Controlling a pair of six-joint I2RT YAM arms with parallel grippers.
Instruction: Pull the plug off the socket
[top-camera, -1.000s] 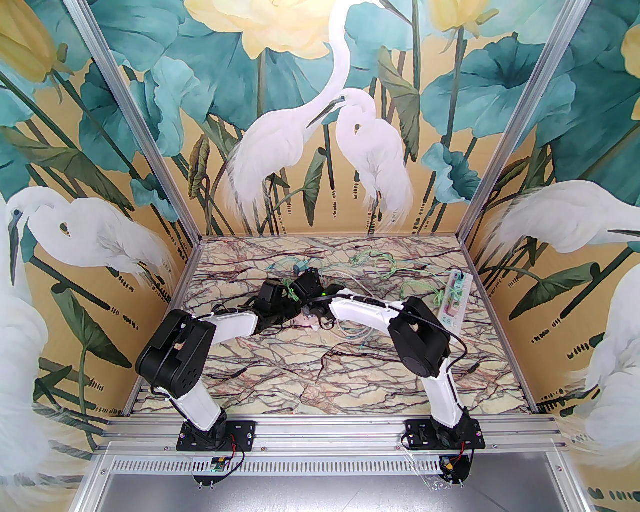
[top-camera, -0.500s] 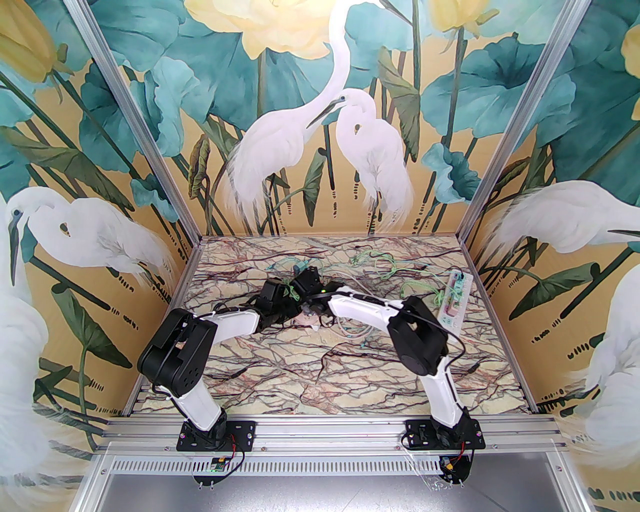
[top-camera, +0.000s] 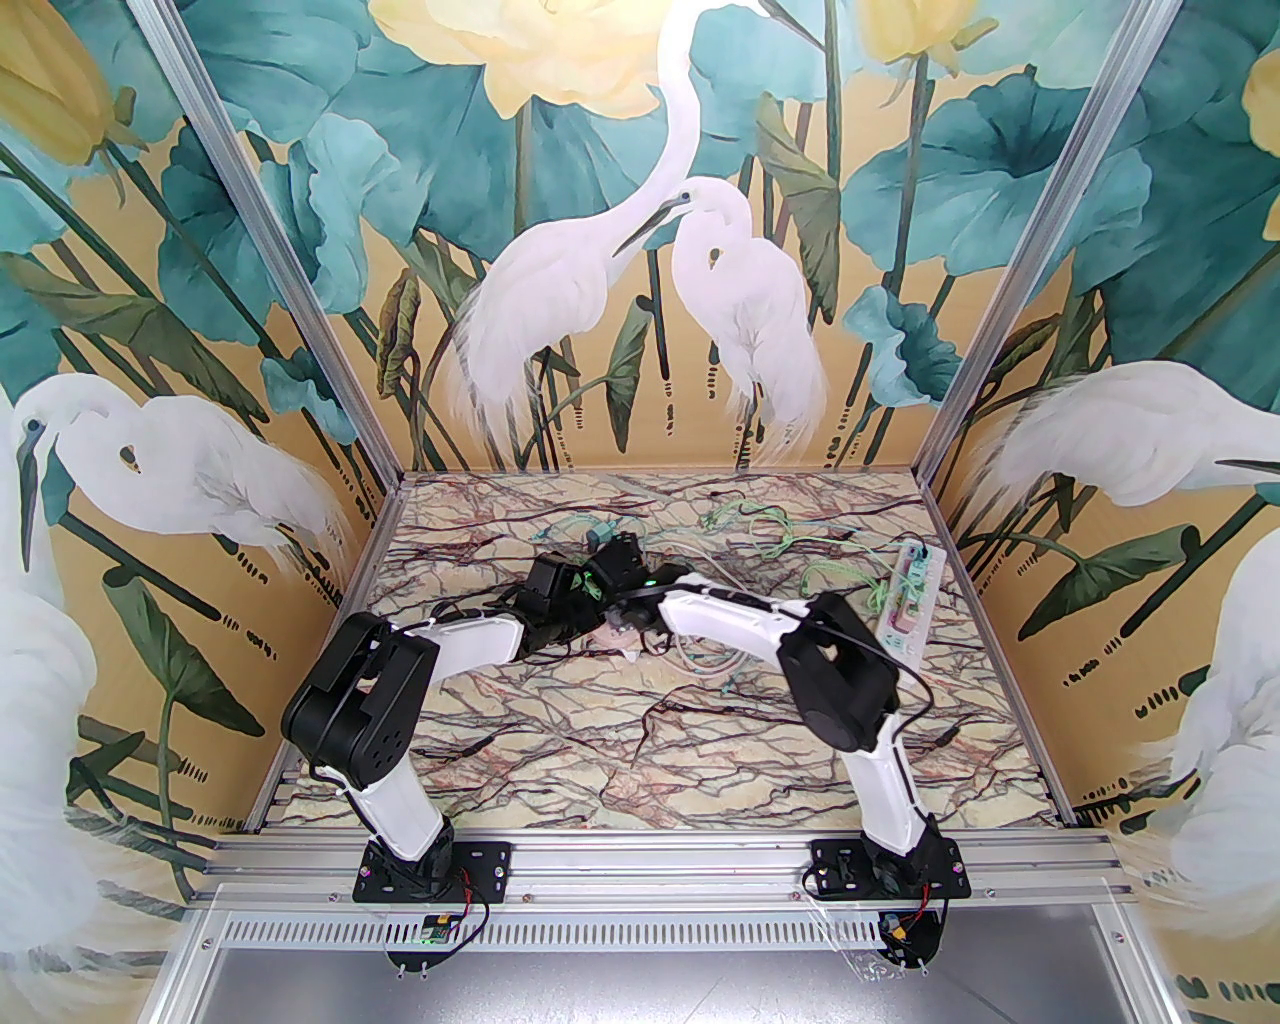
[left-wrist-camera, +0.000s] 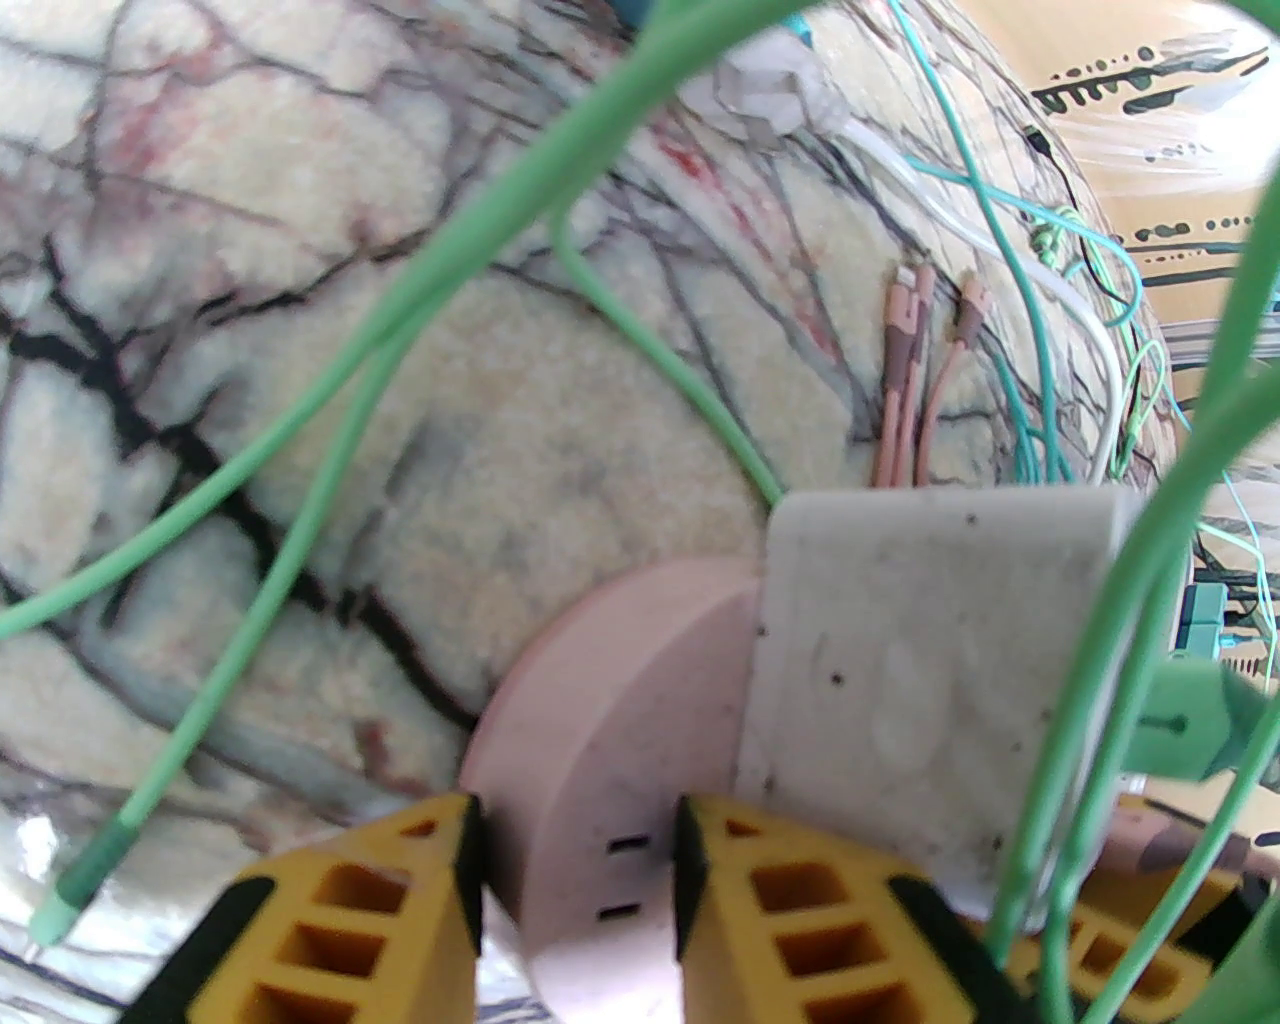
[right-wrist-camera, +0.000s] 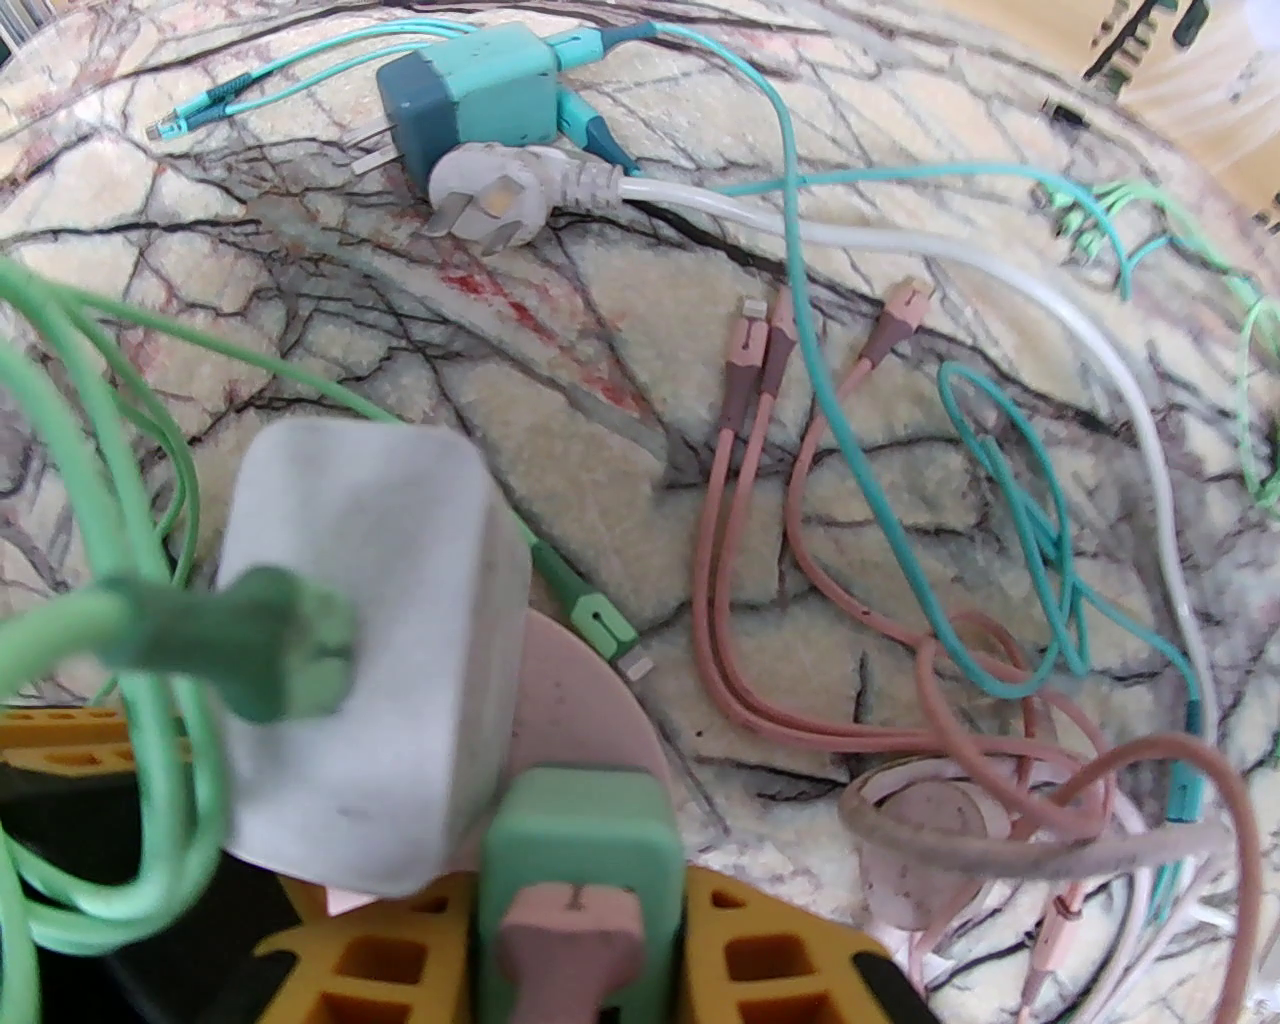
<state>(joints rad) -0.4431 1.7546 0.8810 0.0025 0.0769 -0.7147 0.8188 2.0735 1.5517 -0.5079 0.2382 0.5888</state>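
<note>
Bracing is the left pincer's (left-wrist-camera: 575, 830) job: its yellow fingers pinch the pink round socket (left-wrist-camera: 620, 680) so it likely stays put. The right pincer (right-wrist-camera: 575, 930) clamps the green plug (right-wrist-camera: 580, 830), apparently seated in that socket just beside a white charger (right-wrist-camera: 370, 650). Beyond both pincers, loose cables (right-wrist-camera: 760, 560) litter the marbled surface (top-camera: 600, 740) between heron-painted walls (top-camera: 150, 300).

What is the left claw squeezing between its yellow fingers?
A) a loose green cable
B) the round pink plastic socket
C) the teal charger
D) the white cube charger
B: the left wrist view shows the left claw with its yellow fingers pressed on either side of the round pink plastic socket.
</note>
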